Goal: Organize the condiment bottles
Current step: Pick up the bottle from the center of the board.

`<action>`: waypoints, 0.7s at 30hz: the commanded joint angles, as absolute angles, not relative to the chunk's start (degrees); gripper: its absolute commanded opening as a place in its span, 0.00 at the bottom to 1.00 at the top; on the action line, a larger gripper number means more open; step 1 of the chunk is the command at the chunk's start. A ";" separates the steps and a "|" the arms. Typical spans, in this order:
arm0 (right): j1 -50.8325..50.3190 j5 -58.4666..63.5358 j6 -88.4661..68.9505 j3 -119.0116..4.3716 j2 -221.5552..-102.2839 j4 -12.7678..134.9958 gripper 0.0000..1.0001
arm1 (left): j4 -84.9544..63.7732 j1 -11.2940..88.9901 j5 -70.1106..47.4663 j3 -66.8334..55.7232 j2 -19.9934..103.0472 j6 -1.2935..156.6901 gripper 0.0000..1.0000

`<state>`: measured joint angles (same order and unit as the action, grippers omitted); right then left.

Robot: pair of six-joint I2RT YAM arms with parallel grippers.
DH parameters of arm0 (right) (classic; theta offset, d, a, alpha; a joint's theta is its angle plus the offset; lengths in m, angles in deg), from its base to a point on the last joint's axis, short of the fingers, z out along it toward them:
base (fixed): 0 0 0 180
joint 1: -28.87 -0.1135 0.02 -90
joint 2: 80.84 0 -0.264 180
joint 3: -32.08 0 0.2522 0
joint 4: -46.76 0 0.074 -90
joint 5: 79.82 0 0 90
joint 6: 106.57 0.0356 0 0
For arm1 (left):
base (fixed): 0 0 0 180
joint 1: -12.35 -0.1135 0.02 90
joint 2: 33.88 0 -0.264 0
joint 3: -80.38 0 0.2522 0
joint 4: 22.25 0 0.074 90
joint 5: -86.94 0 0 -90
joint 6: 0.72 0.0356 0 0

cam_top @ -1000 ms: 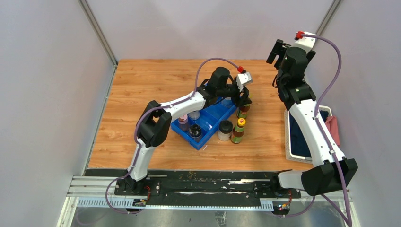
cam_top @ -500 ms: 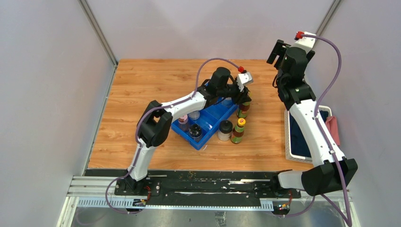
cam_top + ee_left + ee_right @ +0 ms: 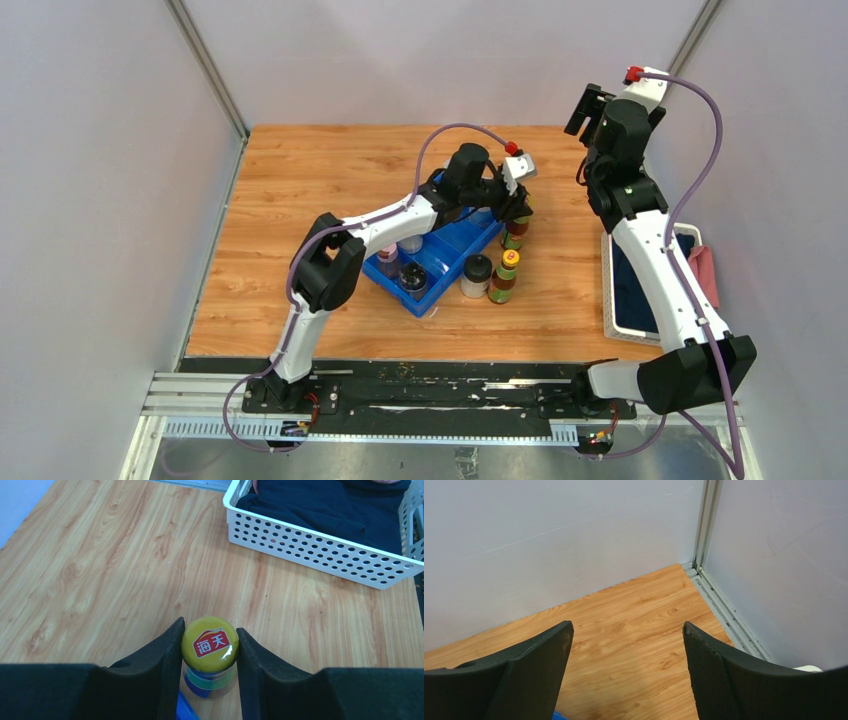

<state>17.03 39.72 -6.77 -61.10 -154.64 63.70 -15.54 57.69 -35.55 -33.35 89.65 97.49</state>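
1. Top view: the left pincer (image 3: 514, 207) sits over a dark sauce bottle (image 3: 514, 236) standing just beside the blue tray (image 3: 447, 255); I judge this the pick-up step.
2. Left wrist: both pads clamp the bottle's yellow cap (image 3: 209, 644). Next, lift straight up over the tray wall. Open table (image 3: 100, 555) runs to the white basket (image 3: 320, 550).
3. Right wrist: the right pincer (image 3: 628, 630) gapes, holding nothing, well apart.
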 commanded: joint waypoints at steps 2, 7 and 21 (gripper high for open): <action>18.00 39.73 -5.29 -60.42 -153.35 62.71 0.83 | -15.32 58.83 -35.59 -34.20 88.69 97.72 0.00; 17.97 39.62 -5.23 -60.36 -153.25 62.80 0.83 | -15.23 59.00 -35.24 -34.40 87.95 97.80 0.00; 17.94 39.66 -4.16 -60.55 -153.19 63.59 0.82 | -6.68 59.45 -33.85 -42.27 87.96 100.30 0.00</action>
